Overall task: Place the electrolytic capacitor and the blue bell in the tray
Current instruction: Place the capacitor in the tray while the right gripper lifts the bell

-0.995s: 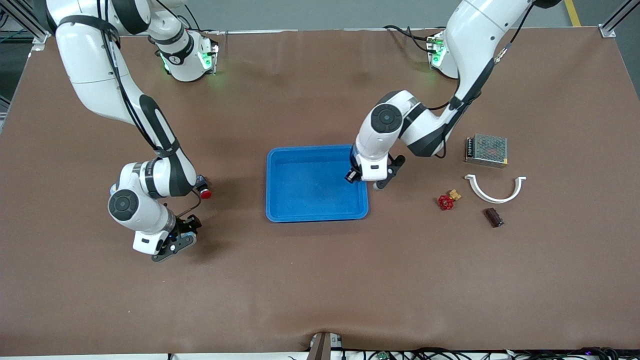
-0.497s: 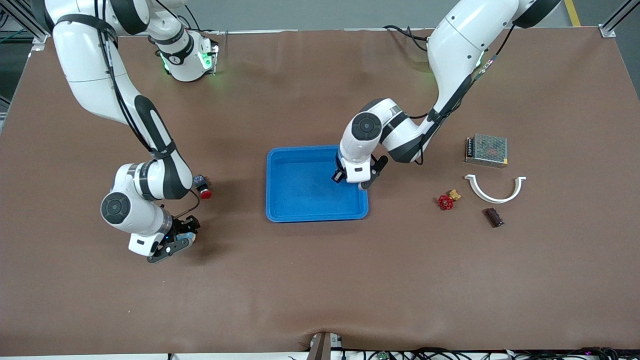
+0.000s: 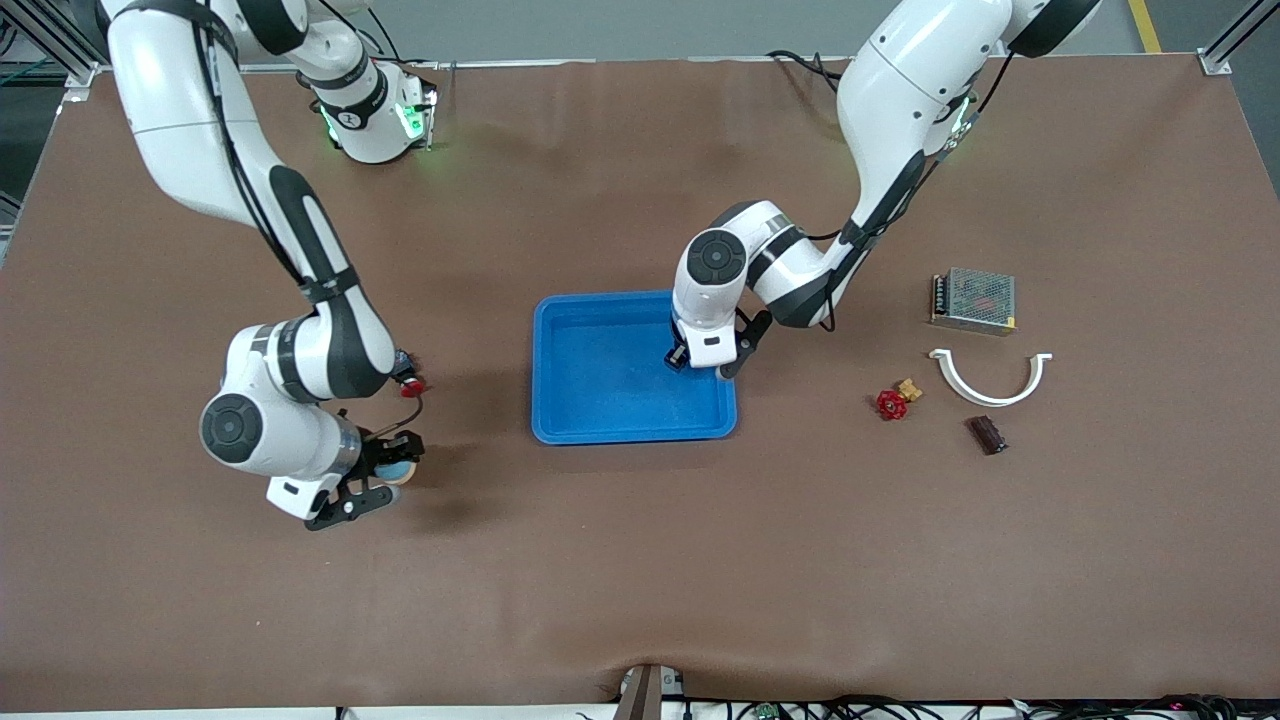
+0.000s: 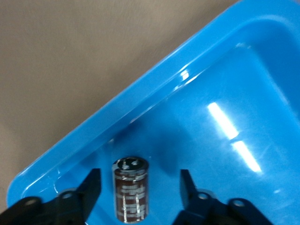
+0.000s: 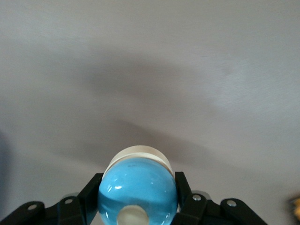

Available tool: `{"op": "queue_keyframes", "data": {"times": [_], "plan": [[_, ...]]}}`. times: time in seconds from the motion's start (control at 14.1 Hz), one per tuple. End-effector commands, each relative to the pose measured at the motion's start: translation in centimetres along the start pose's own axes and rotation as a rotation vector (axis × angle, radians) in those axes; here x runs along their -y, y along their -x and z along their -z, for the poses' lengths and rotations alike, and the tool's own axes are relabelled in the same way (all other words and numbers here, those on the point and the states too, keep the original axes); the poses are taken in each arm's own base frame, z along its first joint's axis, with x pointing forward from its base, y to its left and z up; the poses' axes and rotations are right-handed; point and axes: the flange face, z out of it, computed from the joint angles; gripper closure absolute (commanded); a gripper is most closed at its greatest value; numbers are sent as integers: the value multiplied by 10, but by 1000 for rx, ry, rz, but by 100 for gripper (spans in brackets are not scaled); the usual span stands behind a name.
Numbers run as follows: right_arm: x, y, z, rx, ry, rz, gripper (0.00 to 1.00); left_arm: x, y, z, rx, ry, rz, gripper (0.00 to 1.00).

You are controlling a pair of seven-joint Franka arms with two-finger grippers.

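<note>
Brown matting covers the whole table (image 3: 640, 560), with both arm bases standing along its edge farthest from the front camera. At the middle lies the tray (image 3: 560, 420), bright blue and shallow with a raised rim. Over the tray's corner toward the left arm's end hangs the left gripper (image 3: 703, 366), its fingers spread apart; in the left wrist view the electrolytic capacitor (image 4: 131, 189), a dark cylinder with pale banding, sits between the two fingers (image 4: 92, 187) with blue showing on either side of it, so neither finger touches it, and it is inside the tray close to the rim. Toward the right arm's end, the right gripper (image 3: 385, 478) is up over bare matting, clamped on the blue bell (image 3: 400, 469), whose glossy blue dome and cream base fill the space between the fingers in the right wrist view (image 5: 137, 187). A small red-capped part (image 3: 408, 382) lies on the matting beside that arm's forearm. Toward the left arm's end, well apart from the tray, lie a metal mesh box (image 3: 973, 300), a white curved bracket (image 3: 988, 378), a red valve handle with a brass fitting (image 3: 891, 402) and a small dark block (image 3: 987, 434)
</note>
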Motion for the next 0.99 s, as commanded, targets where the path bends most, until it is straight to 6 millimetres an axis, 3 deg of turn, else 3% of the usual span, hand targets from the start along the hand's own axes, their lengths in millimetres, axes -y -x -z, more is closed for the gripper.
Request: {"op": "queue_keyframes", "data": {"times": [0.0,0.14,0.28,0.57,0.92], "plan": [[57,5,20,14,-13,-103,62,-18,-7,33,-53,-31,17,0],[103,8,19,21,-7,-160,62,-25,-20,59,-76,-52,30,0],[132,13,21,27,-4,-200,62,-29,-34,80,-88,-50,50,0],[205,32,6,55,15,-263,62,-21,-98,117,-133,-96,-5,0],[276,65,-5,68,34,-287,62,-2,-186,123,-128,-186,-1,0]]}}
